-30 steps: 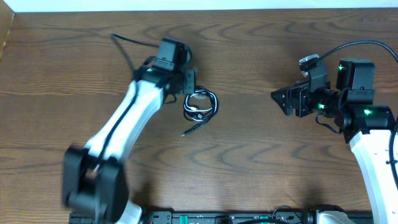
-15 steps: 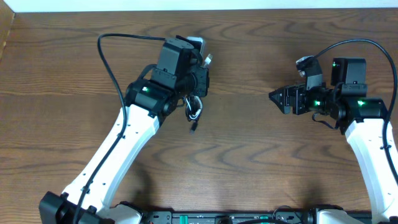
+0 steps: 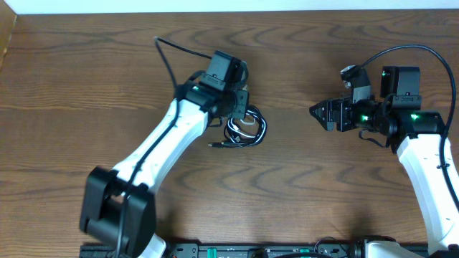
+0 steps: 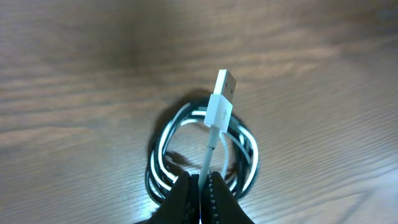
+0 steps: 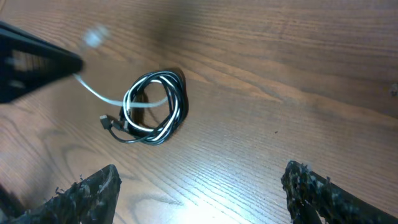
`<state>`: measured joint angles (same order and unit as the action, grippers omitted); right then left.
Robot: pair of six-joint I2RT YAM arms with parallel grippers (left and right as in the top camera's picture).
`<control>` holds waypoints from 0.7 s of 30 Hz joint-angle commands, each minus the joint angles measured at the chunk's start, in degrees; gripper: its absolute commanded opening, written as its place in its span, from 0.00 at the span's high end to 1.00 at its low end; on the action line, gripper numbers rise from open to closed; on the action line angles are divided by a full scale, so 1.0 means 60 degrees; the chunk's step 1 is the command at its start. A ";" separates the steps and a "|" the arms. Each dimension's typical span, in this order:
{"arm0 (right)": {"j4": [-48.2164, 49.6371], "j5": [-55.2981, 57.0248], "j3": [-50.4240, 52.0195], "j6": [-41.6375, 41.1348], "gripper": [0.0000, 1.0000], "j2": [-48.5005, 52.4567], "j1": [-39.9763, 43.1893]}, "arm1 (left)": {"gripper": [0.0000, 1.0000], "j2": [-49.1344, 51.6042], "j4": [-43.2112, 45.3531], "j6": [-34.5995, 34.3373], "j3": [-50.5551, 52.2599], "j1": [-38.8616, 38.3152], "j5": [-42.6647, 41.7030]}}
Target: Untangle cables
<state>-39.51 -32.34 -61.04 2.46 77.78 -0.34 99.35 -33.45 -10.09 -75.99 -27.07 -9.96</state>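
Observation:
The black and white cables [image 3: 245, 129] lie coiled together on the wooden table, also in the left wrist view [image 4: 202, 155] and the right wrist view [image 5: 154, 107]. My left gripper [image 4: 202, 186] is shut on the white cable just below its white USB plug [image 4: 221, 99], which sticks up past the coil. In the overhead view the left gripper [image 3: 239, 107] sits at the coil's upper left. A black plug end [image 3: 217, 145] points left from the coil. My right gripper [image 5: 199, 186] is open and empty, well to the right [image 3: 315, 111] of the coil.
The wooden table [image 3: 301, 186] spreads around the coil. A thick black robot wire [image 3: 172, 50] loops off the left arm. The table's far edge [image 3: 229, 11] runs along the top of the overhead view.
My left gripper, raised with the coil hanging half a second ago, has moved to the right; the coil now lies flat on the table. The right arm has barely moved.

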 commanded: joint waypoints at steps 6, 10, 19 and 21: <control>0.0011 -0.0025 -0.0182 -0.0120 0.19 0.0058 -0.0146 | 0.93 0.0943 -0.0419 0.0328 0.0011 -0.0171 0.0066; 0.0011 -0.0025 -0.0182 -0.0120 0.19 0.0058 -0.0146 | 0.93 0.0962 -0.0925 0.0437 0.0011 -0.0419 0.0055; 0.0011 -0.0025 -0.0182 -0.0120 0.19 0.0058 -0.0146 | 0.92 0.1359 -0.0987 0.0426 0.0011 -0.1020 0.0069; 0.0011 -0.0025 -0.0182 -0.0120 0.19 0.0058 -0.0146 | 0.92 0.1650 -0.1002 0.0423 0.0011 -0.1016 0.0069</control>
<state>-39.46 -32.34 -61.04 2.26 77.87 -0.34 106.34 -39.20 -8.67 -75.99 -33.30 -9.96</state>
